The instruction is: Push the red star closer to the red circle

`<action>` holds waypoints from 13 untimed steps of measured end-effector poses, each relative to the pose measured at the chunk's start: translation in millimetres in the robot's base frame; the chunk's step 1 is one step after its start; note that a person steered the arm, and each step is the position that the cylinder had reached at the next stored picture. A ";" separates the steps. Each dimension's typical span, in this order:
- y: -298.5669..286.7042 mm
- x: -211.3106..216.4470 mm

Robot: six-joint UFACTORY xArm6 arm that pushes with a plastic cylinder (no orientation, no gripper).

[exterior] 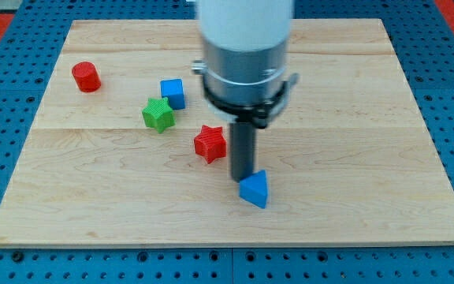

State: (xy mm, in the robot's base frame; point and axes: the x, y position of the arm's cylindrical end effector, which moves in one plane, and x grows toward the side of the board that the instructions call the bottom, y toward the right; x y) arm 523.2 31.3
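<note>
The red star (210,143) lies near the middle of the wooden board (353,181). The red circle (87,76) stands at the view's upper left, far from the star. My tip (243,177) is down on the board just right of and below the red star, a small gap apart from it. The tip's end sits right behind the blue triangle (254,190), which hides part of it.
A green star (158,114) and a blue cube (173,93) lie between the red star and the red circle, up and left of the star. The arm's wide white and grey body (245,47) hangs over the board's top middle.
</note>
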 end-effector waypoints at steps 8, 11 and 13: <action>-135.2 -55.1; -128.0 -72.7; -199.2 -115.8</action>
State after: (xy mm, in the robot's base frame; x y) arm 407.4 -167.9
